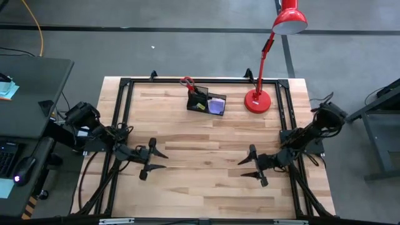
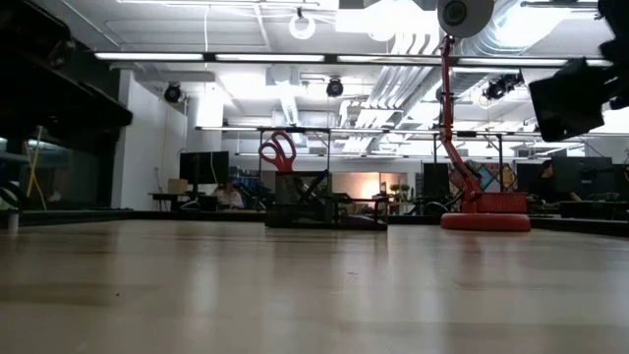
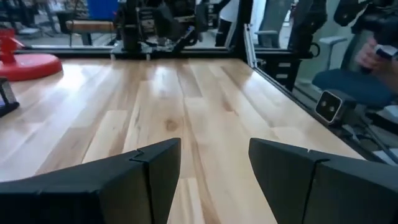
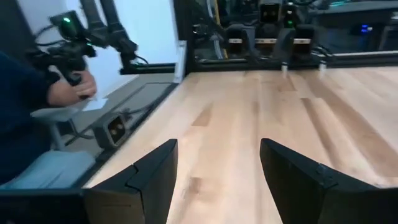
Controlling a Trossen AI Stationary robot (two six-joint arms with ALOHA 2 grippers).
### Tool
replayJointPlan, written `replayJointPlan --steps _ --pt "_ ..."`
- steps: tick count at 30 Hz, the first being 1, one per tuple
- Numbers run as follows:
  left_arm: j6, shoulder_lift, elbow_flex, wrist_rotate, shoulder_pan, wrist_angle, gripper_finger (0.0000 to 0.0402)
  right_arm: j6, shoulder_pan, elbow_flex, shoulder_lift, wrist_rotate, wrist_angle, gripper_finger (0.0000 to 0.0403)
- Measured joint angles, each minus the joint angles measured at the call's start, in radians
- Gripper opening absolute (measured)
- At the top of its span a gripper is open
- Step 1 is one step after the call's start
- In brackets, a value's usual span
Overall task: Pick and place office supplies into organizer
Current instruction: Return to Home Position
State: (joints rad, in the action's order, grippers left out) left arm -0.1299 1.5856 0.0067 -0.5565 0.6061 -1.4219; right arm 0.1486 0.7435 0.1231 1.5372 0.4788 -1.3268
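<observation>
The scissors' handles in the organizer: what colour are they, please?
Red; the scissors show best in the low view.

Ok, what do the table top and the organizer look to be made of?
Table top: wood, pale planks with visible grain and seams, slight sheen. Organizer: matte black, partly see-through in the low view, so probably metal mesh; plastic is possible.

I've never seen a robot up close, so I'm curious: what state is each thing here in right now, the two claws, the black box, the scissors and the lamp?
Left gripper: open, holding nothing.
Right gripper: open, holding nothing.
Organizer: upright, with supplies inside.
Scissors: standing in the organizer's cup section, red handles up.
Purple note pad: lying in the organizer's lower tray.
Red lamp: upright beside the organizer, not touching it.
</observation>
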Motion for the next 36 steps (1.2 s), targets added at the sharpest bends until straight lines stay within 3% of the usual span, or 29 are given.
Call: replayJointPlan --steps 4,10,15,18,22,26,32,36 --pt "0.017 0.000 0.000 0.168 -0.104 0.004 0.0184 -0.001 -0.026 -0.051 -0.059 0.008 0.003 0.0222" --pt "0.045 0.000 0.000 0.209 -0.209 0.003 0.0184 -0.045 -0.023 -0.115 -0.191 0.019 0.014 0.0222" --pt "0.051 0.000 0.000 0.351 -0.297 -0.034 0.0184 -0.029 -0.023 -0.115 -0.319 0.081 0.193 0.0222" --pt "0.046 0.000 0.001 0.363 -0.350 -0.044 0.0184 -0.018 -0.035 -0.115 -0.397 0.111 0.275 0.0222" --pt "0.044 0.000 0.000 0.408 -0.417 -0.047 0.0184 -0.018 -0.063 -0.115 -0.526 0.060 0.392 0.0222" --pt "0.043 0.000 0.000 0.475 -0.476 -0.080 0.0184 -0.052 -0.076 -0.115 -0.676 0.044 0.505 0.0222" --pt "0.002 0.000 0.000 0.496 -0.580 -0.084 0.0184 -0.110 -0.077 -0.115 -0.941 0.074 0.706 0.0222" --pt "-0.030 0.000 0.000 0.620 -0.682 -0.112 0.0184 -0.081 -0.085 -0.115 -1.120 0.067 0.902 0.0222"
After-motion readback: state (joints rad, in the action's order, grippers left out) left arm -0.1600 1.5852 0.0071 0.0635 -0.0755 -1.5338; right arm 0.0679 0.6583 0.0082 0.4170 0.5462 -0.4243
